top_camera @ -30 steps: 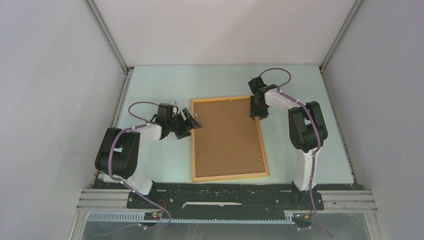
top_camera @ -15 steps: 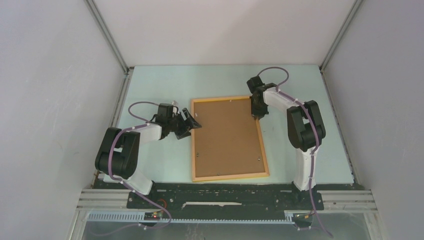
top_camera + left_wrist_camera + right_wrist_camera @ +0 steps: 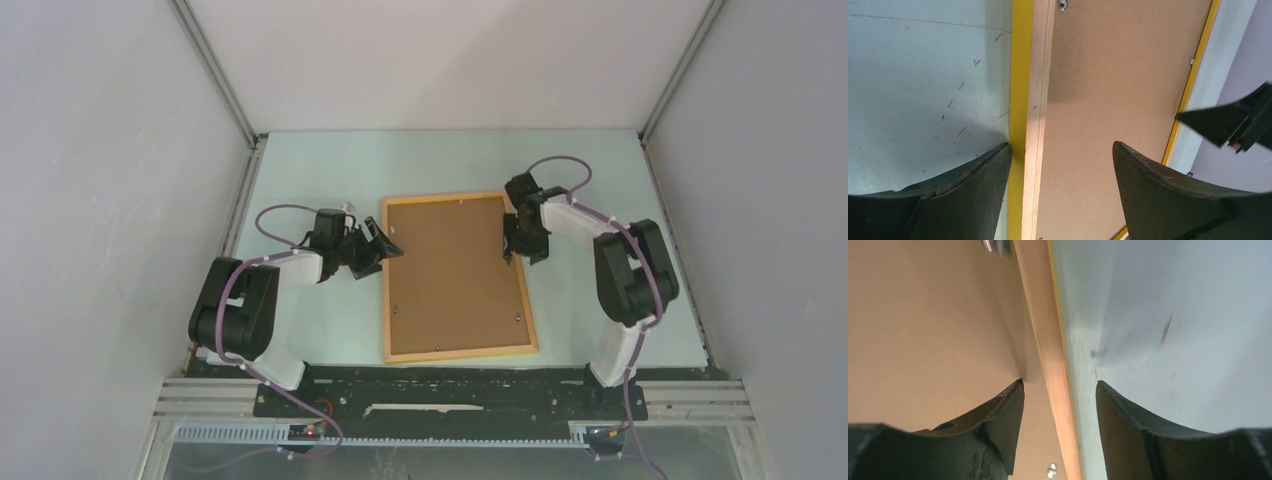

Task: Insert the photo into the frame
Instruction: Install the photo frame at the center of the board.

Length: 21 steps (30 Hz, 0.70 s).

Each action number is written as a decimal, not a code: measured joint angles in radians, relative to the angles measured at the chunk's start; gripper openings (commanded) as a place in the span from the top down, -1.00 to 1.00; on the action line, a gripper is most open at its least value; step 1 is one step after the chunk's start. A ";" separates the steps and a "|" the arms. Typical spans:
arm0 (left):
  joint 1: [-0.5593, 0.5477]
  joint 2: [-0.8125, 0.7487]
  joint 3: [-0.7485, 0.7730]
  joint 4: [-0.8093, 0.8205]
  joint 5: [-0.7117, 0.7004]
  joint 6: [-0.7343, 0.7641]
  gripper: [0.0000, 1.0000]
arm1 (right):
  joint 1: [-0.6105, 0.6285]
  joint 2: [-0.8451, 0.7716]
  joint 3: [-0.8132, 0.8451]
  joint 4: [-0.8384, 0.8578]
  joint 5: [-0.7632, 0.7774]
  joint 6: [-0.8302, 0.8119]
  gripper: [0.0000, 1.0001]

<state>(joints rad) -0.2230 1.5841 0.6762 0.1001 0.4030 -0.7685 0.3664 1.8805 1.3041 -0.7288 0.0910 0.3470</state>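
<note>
- Left pincer (image 3: 377, 246), seen from overhead, sits at the left long rim of the frame (image 3: 460, 352), toward the far end. From up here its fingers merge into one dark lump, so their spread is hard to read.
- In the same view the right pincer (image 3: 522, 247) is over the opposite long rim, also toward the far end and just as hard to judge.
- The frame lies flat in the middle of the table (image 3: 300, 170), back side up, with the brown backing board (image 3: 455, 275) filling it. I can't see the photo anywhere, and I can't tell whether it lies under that board.
- The left wrist view shows the left pincer (image 3: 1062, 147) wide open and holding nothing. One finger (image 3: 963, 197) is on the table side and the other (image 3: 1168, 195) is above the board, with the yellow wooden rim (image 3: 1030, 100) running between them. The bottom edge cuts off both fingers. I can't make out whether either tip touches anything.
- At the right edge of that view a dark pointed piece pokes in, partly cropped. It looks like the right pincer (image 3: 1233, 120).
- In the right wrist view the right pincer (image 3: 1059, 385) is parted, astride the other rim (image 3: 1040, 305) with a gap on each side, gripping nothing. A blurred metal fitting (image 3: 995, 245) at the top edge is mostly cut off.
</note>
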 measured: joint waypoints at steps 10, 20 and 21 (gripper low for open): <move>-0.005 -0.014 -0.017 0.014 -0.007 0.000 -0.67 | 0.056 -0.201 -0.277 0.063 -0.004 0.072 0.67; -0.007 -0.043 -0.039 0.018 -0.031 0.000 -0.66 | 0.019 -0.120 -0.179 0.055 -0.024 0.104 0.73; -0.007 -0.048 -0.040 0.018 -0.035 0.000 -0.66 | 0.017 -0.103 -0.158 0.067 -0.023 0.110 0.56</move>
<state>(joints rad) -0.2298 1.5364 0.6357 0.1181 0.3679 -0.7685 0.3836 1.7775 1.1458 -0.6617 0.0685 0.4568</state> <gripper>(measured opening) 0.832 0.073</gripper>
